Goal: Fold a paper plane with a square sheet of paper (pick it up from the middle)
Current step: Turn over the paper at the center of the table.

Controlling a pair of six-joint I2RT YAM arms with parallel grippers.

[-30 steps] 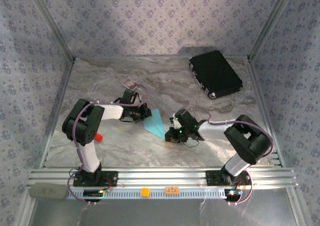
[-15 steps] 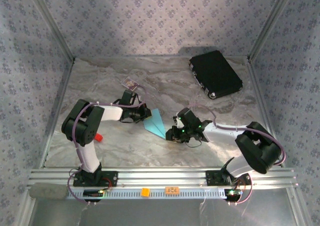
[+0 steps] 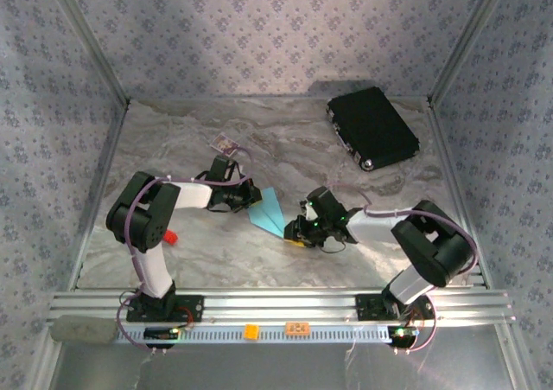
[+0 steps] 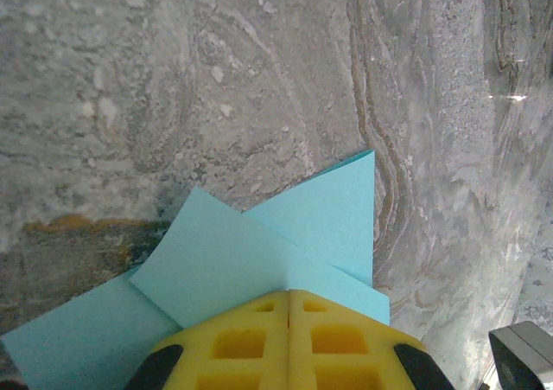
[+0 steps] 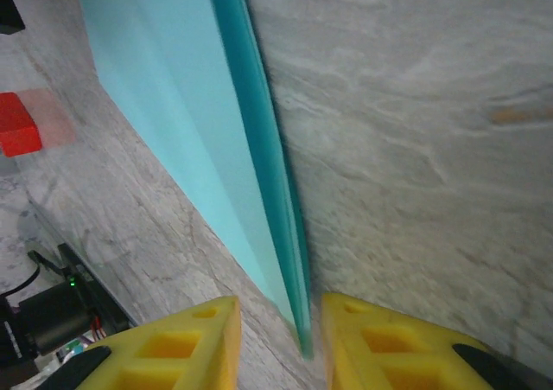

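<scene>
The paper plane [image 3: 270, 213] is a folded light-blue dart lying on the marble table [image 3: 173, 131], point toward the front right. My left gripper [image 3: 252, 198] sits at its back end. In the left wrist view its yellow fingers [image 4: 251, 342] are pressed together, and the left gripper [image 4: 289, 293] is shut where the centre crease of the paper plane [image 4: 259, 252] meets them. My right gripper [image 3: 292, 234] is at the pointed end. In the right wrist view the right gripper [image 5: 278, 308] is open, and the upright folded edge of the paper plane [image 5: 173, 87] runs between its fingers, closer to the right one.
A black case [image 3: 373, 128] lies at the back right. A small printed card [image 3: 224, 143] rests behind the left gripper. A red block [image 3: 171, 235] sits by the left arm's base and shows again as the red block [image 5: 17, 124]. Patterned walls enclose the table.
The right gripper was shut and now stands open around the plane's pointed end. Its arm swung out and came back. The left gripper and the paper stayed put.
</scene>
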